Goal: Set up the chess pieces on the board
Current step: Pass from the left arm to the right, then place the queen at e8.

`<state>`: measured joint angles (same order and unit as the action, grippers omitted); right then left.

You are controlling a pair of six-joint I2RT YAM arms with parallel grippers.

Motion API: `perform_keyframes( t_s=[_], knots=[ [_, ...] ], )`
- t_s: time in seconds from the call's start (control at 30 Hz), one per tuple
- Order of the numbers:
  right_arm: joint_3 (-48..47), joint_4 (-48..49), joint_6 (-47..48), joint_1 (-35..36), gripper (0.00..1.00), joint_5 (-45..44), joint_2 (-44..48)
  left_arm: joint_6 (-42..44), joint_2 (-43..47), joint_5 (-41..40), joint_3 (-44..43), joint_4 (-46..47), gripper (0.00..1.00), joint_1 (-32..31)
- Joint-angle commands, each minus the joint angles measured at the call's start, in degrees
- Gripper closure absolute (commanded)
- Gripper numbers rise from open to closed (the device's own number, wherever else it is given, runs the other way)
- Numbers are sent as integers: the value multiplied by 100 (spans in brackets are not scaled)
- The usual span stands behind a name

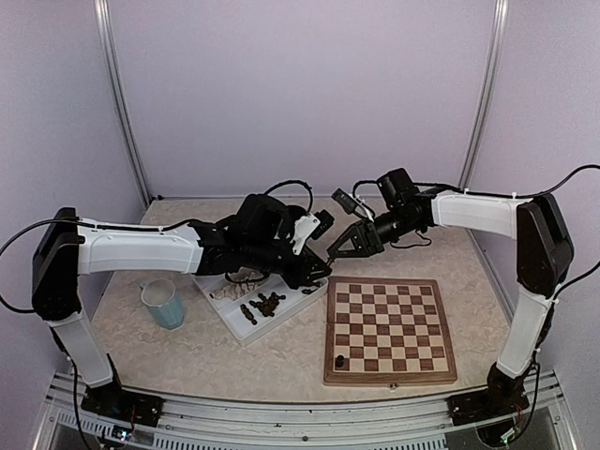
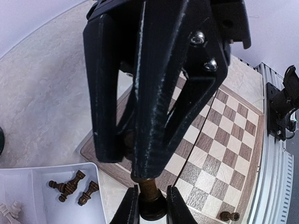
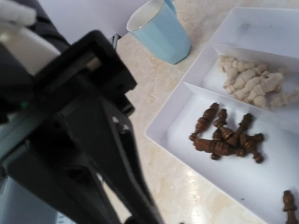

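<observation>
Our left pincer [image 2: 153, 206] clamps a dark chessman [image 2: 150, 189], its head hidden behind the right pincer [image 1: 335, 251], whose grip we cannot judge. The board [image 2: 219, 135] lies well below both, on a marbled tabletop [image 1: 131, 342] between pale lilac walls [image 1: 300, 94]. Blur softens our right wrist view.

Cup [image 1: 164, 305], tray [image 1: 272, 325] with chess pieces [image 1: 264, 304], board [image 1: 389, 323], left to right; lone piece [image 1: 339, 359] on board's near-left corner.
</observation>
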<state>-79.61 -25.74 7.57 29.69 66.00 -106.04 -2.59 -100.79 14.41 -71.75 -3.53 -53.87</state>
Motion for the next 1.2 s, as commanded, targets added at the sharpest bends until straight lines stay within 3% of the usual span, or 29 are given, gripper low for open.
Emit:
perform_keyframes(
  t_s=[0.0, 0.1, 0.33, 0.6, 0.87, 1.17],
  knots=[
    [-71, 94, -32, 72, 83, 102, -17, 33, -62, 15, -181, 196, 88, -78],
    [-28, 106, 4, 72, 97, 99, 65, -33, -63, -186, -161, 222, 75, -86],
    [133, -255, 563, 50, 100, -640, 568, -31, 142, -649, 162, 307, 41, -149],
    [741, -817, 1531, -37, 100, -1846, 1477, 1, 695, -977, 669, 301, 40, -159],
    [1655, -1441, 2480, -60, 100, -2828, 2514, -333, 758, -1951, 741, 204, 31, -116],
    [2587, -1841, 3274, 21, 100, -3164, 3435, -1027, 498, -2370, 632, 77, 27, 156]
  ],
)
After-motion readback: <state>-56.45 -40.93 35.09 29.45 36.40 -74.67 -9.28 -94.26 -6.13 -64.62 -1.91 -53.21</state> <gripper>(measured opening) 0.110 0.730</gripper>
